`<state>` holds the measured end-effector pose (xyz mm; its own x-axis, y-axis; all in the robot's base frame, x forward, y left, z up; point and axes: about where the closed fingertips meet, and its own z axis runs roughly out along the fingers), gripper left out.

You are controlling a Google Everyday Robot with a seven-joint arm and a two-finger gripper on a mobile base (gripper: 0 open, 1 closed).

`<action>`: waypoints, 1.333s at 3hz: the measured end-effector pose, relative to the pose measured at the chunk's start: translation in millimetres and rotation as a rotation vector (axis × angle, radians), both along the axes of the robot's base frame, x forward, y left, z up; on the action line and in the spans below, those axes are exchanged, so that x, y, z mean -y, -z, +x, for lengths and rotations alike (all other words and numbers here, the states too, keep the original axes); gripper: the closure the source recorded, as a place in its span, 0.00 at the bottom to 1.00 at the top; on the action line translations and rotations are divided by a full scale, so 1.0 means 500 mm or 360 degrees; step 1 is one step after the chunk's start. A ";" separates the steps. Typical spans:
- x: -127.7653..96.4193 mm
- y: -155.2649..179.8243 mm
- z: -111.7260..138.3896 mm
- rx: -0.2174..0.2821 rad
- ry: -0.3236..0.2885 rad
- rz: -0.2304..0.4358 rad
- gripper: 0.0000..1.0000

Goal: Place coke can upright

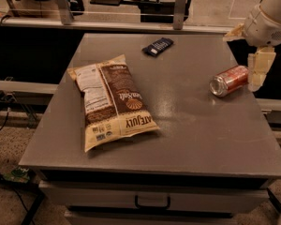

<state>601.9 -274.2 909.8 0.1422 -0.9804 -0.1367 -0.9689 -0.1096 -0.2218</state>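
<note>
The coke can [229, 80] is red-orange with silver ends. It lies on its side near the right edge of the grey table [192, 130], silver end facing left-front. My gripper [247, 56] hangs on the white arm just right of and above the can, at the table's right edge. It is open and holds nothing. One cream finger [259, 68] points down right beside the can's far end; I cannot tell whether it touches the can.
A large brown and cream chip bag [112, 100] lies flat left of the middle. A small dark blue flat packet [158, 46] lies near the back edge. Metal frames and rails stand behind the table. A drawer with a handle [152, 203] is under the front edge.
</note>
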 end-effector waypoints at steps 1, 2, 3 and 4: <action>0.020 0.033 0.040 -0.0023 -0.0150 -0.0030 0.00; 0.036 0.056 0.068 -0.0021 -0.0264 -0.0063 0.00; 0.050 0.071 0.080 -0.0023 -0.0332 -0.0093 0.00; 0.055 0.095 0.084 -0.0060 -0.0409 -0.0139 0.03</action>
